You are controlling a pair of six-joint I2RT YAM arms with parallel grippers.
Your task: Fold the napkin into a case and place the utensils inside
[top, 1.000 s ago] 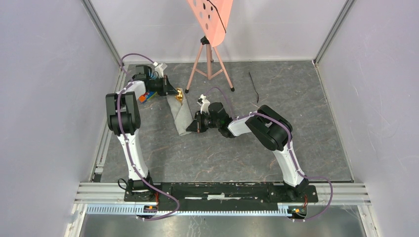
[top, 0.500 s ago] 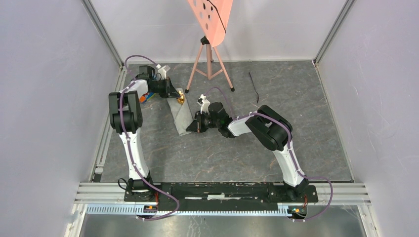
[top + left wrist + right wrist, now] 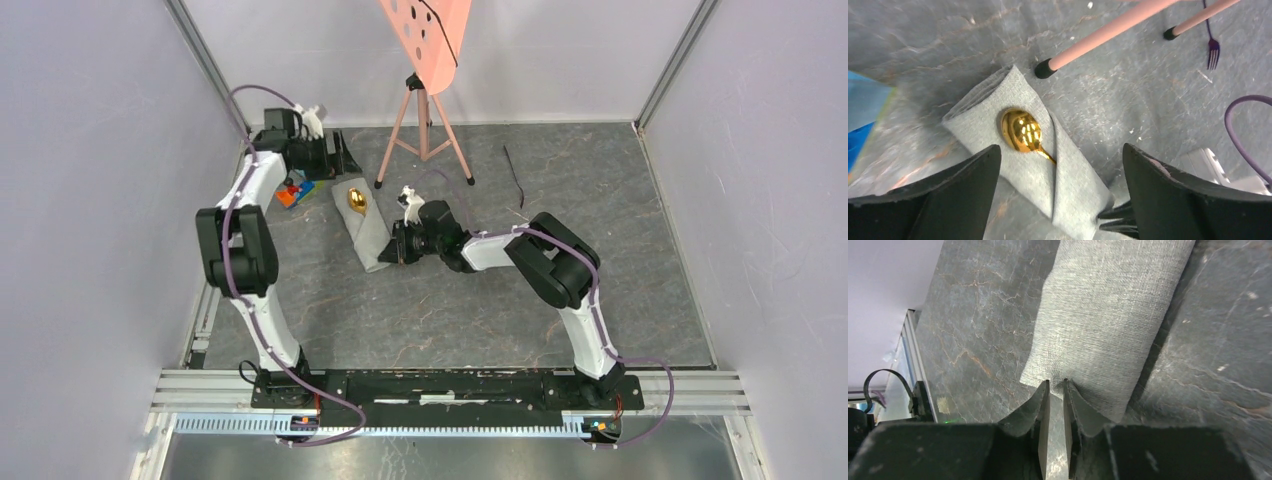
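Backed my left gripper (image 3: 1060, 149) off toward 11 o'clock, fingers wide and empty, spoon (image 3: 1023, 132) in the case (image 3: 1075, 185); right gripper (image 3: 1055, 385) barely cracked at its 6 o'clock end, grip unclear.

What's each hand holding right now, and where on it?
Left hand: nothing, wide open over the spoon. Right hand: fingers astride the near end of the case, cloth between them; a firm grip cannot be told.

Lab robot cell: plain white enclosure walls (image 3: 90, 200), aluminium mounting rail (image 3: 700, 385), pink perforated board (image 3: 430, 35) on tripod (image 3: 423, 120).
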